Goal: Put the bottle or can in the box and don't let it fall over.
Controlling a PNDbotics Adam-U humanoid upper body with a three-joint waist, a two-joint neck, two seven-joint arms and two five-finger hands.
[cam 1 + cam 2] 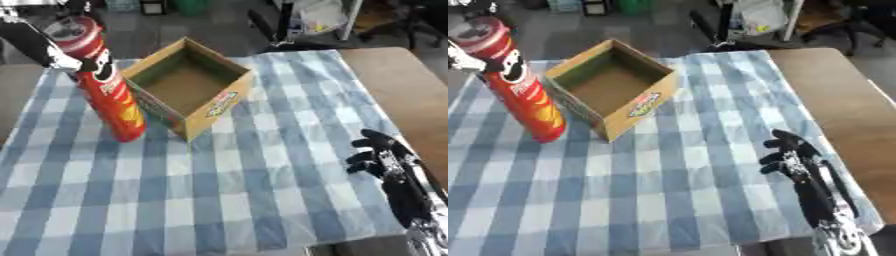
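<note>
The left robot hand (68, 59) is wrapped round the upper part of the red can (107, 90), which stands slightly tilted on the desk (262, 200), w/ the open box (188, 82) just to its right. The can's long axis is near vertical, so I judge the move is lift & shift right. The right robot hand (791, 155) rests idle near the lower right, fingers relaxed, well apart from the can.

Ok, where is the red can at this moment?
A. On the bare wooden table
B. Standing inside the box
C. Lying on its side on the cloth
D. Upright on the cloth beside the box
D: the red can stands upright on the checked cloth left of the open box, with the left hand at its upper part.
</note>
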